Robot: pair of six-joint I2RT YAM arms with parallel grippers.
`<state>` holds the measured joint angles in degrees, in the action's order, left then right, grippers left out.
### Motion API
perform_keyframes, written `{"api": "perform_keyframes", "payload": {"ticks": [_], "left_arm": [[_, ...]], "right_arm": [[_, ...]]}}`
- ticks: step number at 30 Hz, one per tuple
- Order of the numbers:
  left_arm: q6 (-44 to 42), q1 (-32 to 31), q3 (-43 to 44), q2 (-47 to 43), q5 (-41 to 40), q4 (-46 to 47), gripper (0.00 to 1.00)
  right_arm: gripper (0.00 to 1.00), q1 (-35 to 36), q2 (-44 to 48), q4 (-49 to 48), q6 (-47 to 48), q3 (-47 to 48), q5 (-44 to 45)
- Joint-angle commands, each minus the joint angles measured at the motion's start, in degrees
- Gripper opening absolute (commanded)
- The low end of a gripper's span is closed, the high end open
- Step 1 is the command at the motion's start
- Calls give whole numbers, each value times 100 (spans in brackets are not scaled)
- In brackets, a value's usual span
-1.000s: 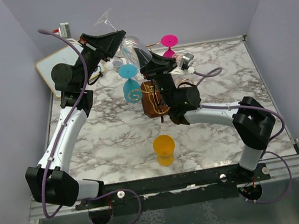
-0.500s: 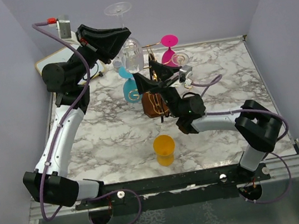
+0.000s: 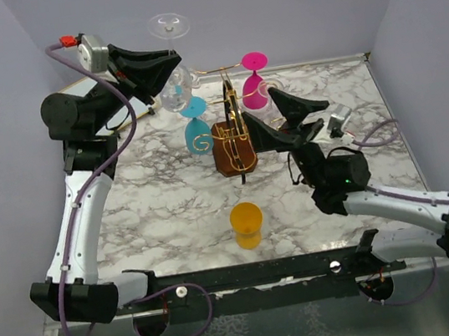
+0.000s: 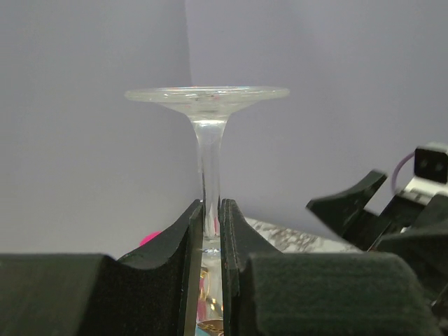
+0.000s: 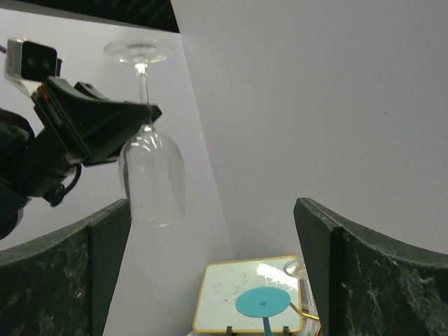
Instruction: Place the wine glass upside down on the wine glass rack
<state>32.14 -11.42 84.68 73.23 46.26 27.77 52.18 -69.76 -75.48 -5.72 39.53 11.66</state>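
Though nearly pressed together, pinches the smooth clear stem of the wine glass point(image 4: 208, 150) in the black left gripper point(image 4: 211, 210): flat round foot above the jaws, rounded bowl below. Spreads the jaws of the right gripper point(image 3: 260, 110) wide, on nothing. Places the gold scrolled-wire wine glass rack point(image 3: 231, 108) just beside those open jaws. Differs from a second ago: then narrow at the bowl, now drawn back.

Robot lab cell — plain lavender walls point(image 3: 310, 3), marble-print tabletop point(image 3: 162, 203), arms point(image 3: 84, 218) bolted to a rail point(image 3: 266, 273)
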Motion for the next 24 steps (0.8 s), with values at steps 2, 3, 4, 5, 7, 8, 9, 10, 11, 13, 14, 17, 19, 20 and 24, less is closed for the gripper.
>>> {"api": "perform_keyframes", "payload": {"ticks": [2, 3, 4, 5, 7, 8, 9, 10, 11, 13, 14, 17, 19, 20, 24], "left_arm": [[-1481, 205, -593, -866, 506, -399, 0], [-1731, 228, -808, -1015, 521, -582, 0], [-2026, 228, -993, -1194, 512, -827, 0], [-2327, 228, -1144, -1361, 484, -1209, 0], [-2857, 228, -1515, -1696, 426, -1711, 0], [-3036, 228, -1716, -1856, 438, -1886, 0], [-3208, 228, -1940, -2061, 460, -2027, 0], [-3308, 228, -2194, -2270, 499, -2067, 0], [-3321, 228, -2465, -2455, 524, -2065, 0], [-3327, 228, -2902, -2745, 643, -2134, 0], [-3324, 228, -3090, -2874, 685, -2185, 0], [-3132, 221, -3539, -3152, 806, -2163, 0], [-2858, 219, -3812, -3281, 887, -1992, 0], [-2692, 221, -3925, -3329, 944, -1908, 0], [-2157, 132, -4478, -3426, 931, -1428, 0]], "right_arm": [[99, 29, 982, 2086, 394, -30, -142], [99, 29, 1155, 2200, 467, -95, -38], [99, 29, 1297, 2367, 522, -143, 98], [99, 29, 1454, 2542, 550, -164, 243], [99, 28, 1708, 2888, 536, -223, 568], [99, 29, 1817, 2954, 535, -292, 643], [99, 27, 1909, 2974, 505, -365, 689], [99, 28, 1984, 2970, 469, -435, 749], [99, 29, 2036, 2980, 435, -498, 805], [99, 29, 2074, 3093, 304, -541, 932], [99, 29, 2075, 3159, 224, -553, 993], [99, 29, 2067, 3204, 56, -614, 1023], [99, 28, 2069, 3205, -36, -665, 1062], [99, 29, 2067, 3208, -74, -679, 1089], [99, 29, 2095, 3229, -279, -716, 1177]]}}
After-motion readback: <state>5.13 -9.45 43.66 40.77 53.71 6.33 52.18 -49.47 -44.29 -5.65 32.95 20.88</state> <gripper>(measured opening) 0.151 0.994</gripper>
